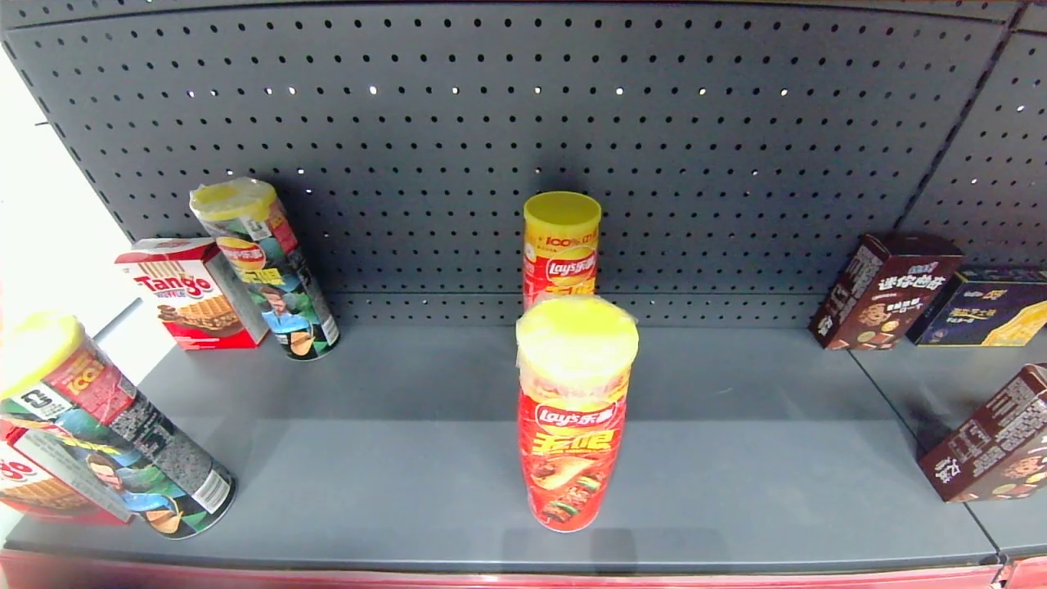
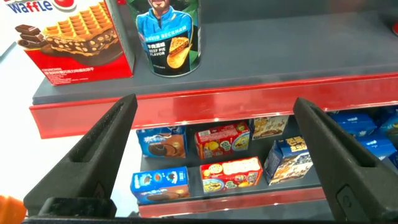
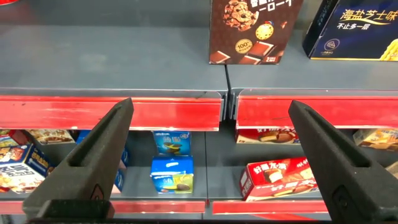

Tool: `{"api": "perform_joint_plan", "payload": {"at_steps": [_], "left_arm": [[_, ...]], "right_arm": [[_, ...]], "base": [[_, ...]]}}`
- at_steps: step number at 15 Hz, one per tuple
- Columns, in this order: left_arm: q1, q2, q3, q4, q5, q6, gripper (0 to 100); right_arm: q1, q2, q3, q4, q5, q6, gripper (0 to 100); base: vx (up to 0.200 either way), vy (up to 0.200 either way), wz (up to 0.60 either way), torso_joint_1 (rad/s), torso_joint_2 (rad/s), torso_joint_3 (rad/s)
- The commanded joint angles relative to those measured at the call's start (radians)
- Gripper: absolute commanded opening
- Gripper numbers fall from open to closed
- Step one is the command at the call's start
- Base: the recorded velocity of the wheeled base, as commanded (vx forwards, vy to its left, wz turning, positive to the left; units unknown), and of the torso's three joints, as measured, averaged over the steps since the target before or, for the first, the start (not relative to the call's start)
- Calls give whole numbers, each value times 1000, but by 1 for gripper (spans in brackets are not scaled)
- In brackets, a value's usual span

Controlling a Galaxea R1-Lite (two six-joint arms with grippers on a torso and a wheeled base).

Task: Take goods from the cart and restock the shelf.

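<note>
My left claw [image 2: 216, 104] is spread wide, nothing between the fingers, touching nothing. It faces the red shelf edge [image 2: 74, 112], just below a waffle box [image 2: 74, 37] and a dark chip can [image 2: 168, 34]. My right claw [image 3: 211, 107] is also wide open and empty, at the shelf edge under a brown cookie box [image 3: 252, 31], with a blue box [image 3: 351, 28] beside it. On the shelf [image 1: 393, 458], a red chip can [image 1: 572, 417] stands upright front centre. A second red can [image 1: 561, 249] stands straight behind it by the back panel.
</note>
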Motion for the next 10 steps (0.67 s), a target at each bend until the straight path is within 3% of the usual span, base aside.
{"api": "perform_joint_plan", "payload": {"at_steps": [1,10], "left_arm": [[1,-1,0,2,1,-2,100],[1,-1,0,0,3,-2,100]], "right_arm": [[1,2,0,0,0,0,100],[1,2,0,0,2,-5,100]], "base": [[0,0,0,0,0,0],[0,0,0,0,0,0]]}}
